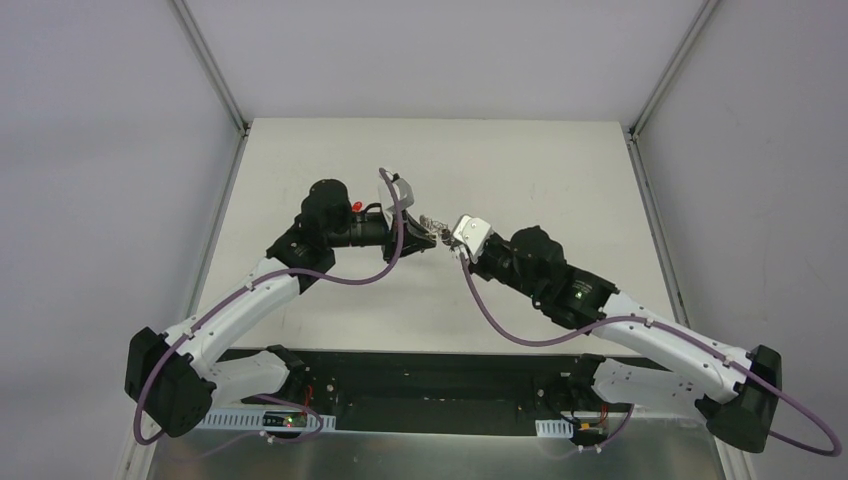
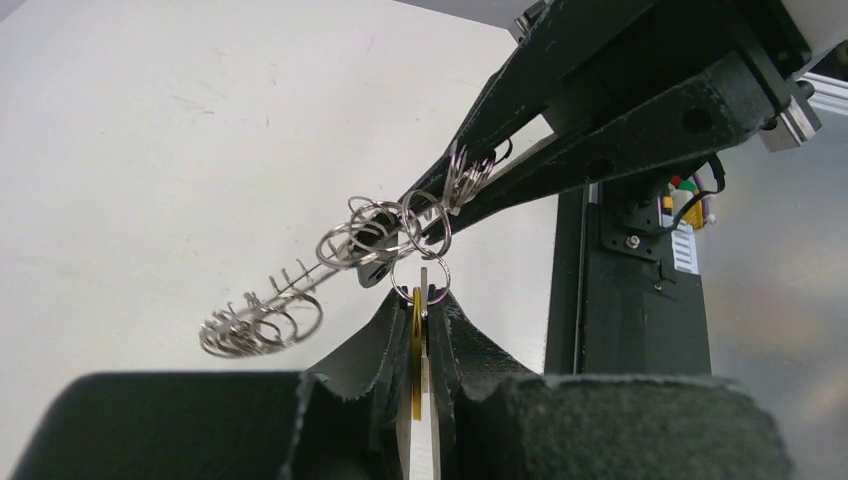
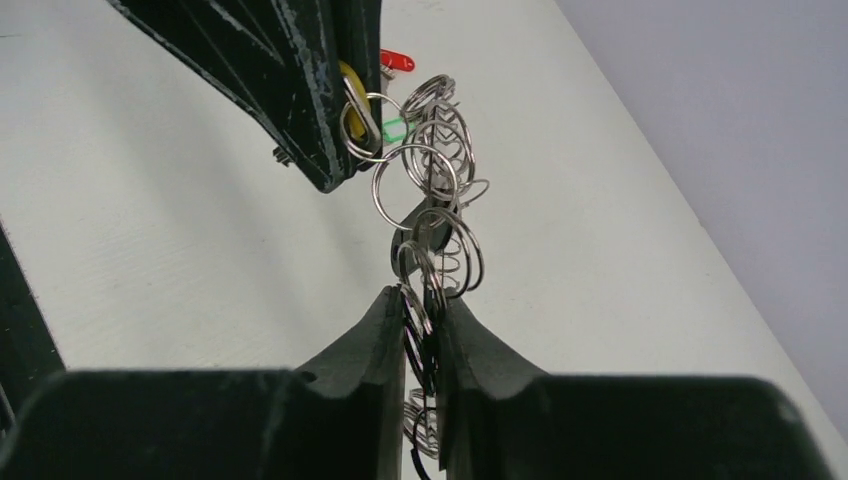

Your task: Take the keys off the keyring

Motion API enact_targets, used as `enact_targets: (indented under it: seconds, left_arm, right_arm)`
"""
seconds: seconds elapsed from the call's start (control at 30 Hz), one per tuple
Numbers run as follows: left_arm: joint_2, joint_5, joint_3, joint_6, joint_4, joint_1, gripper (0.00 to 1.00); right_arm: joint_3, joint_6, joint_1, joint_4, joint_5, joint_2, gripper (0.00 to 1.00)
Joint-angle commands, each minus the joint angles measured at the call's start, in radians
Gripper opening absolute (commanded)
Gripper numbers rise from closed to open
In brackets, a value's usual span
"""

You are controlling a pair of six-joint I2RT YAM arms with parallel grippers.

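Left wrist: my left gripper (image 2: pixel 421 303) pinches the yellow-tagged key (image 2: pixel 416 352) tight. My right gripper (image 3: pixel 421 300) clamps the keyring (image 3: pixel 441 150) by its looped edge. Both hang over the middle of the table (image 1: pixel 320 160), well apart from its edges.

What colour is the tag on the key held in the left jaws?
Yellow; the key tag shows best in the left wrist view.
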Motion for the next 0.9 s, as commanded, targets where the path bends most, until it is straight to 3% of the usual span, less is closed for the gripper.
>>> enact_targets:
  seconds: [0.0,0.1,0.4,0.87]
  left_arm:
    - [-0.003,0.037,0.04,-0.005,-0.028,0.008,0.0]
    - [0.006,0.074,0.04,-0.006,-0.029,0.008,0.0]
    - [0.066,0.217,0.079,-0.049,-0.041,0.005,0.0]
    - [0.097,0.322,0.089,-0.045,-0.045,-0.022,0.0]
  right_arm:
    - [-0.043,0.072,-0.012,0.056,-0.031,-0.071,0.27]
    - [-0.086,0.118,-0.011,0.049,-0.093,-0.11,0.36]
    - [-0.186,0.166,-0.014,0.056,-0.284,-0.282,0.36]
    - [-0.161,0.2,-0.066,0.102,-0.421,-0.218,0.33]
